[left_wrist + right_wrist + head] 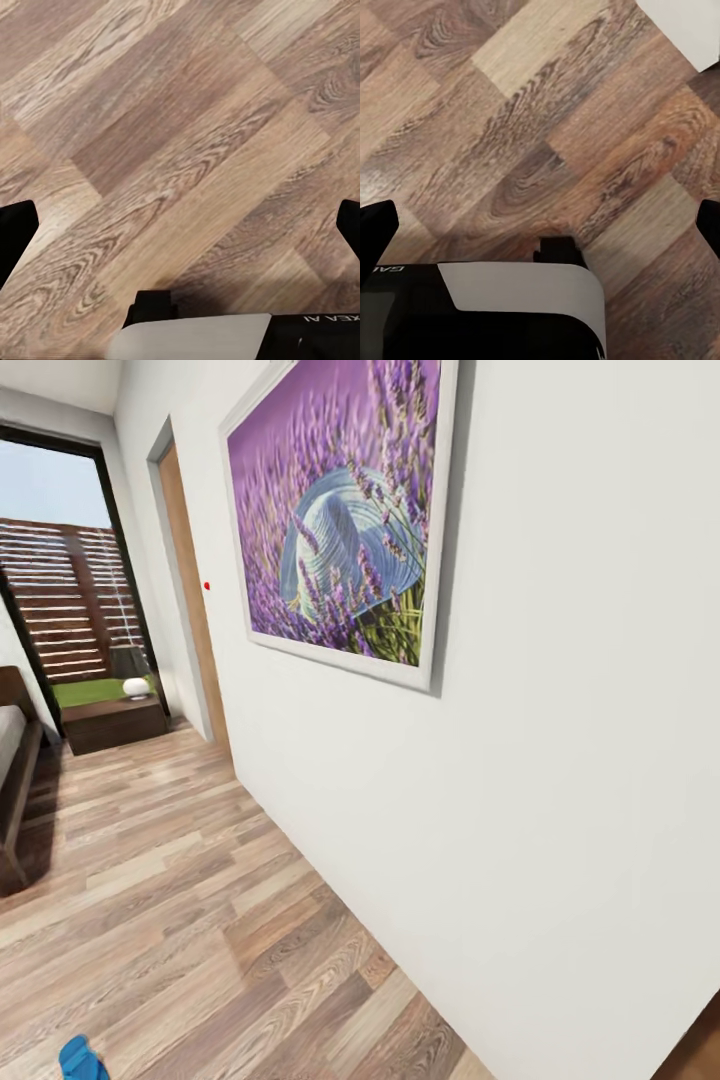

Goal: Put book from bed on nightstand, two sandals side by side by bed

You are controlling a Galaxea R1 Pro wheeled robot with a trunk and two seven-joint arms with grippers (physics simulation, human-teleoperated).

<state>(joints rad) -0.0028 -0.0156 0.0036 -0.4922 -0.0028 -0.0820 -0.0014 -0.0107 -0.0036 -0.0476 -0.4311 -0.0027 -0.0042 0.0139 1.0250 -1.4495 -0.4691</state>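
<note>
Facing white wall [560, 760] in head view, lavender painting [340, 510] hanging on it; blue sandal [80, 1060] peeking in at bottom edge on plank floor [200, 920], bed [15, 790] at far left, low dark cabinet [112, 722] beyond. Sandal likely light, flexible; pinching sole edge seems best.

Left wrist view: left gripper [180, 225] hanging spread open, empty, floor beneath; sandal's position relative to it cannot tell.

Right wrist view: right gripper [540, 225] likewise open, empty.

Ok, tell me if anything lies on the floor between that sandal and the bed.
Nothing visible does. The sandal lies at the head view's lower edge, and bare wood floor runs from it to the bed at the left. The bed's near end is cut off there.
</note>
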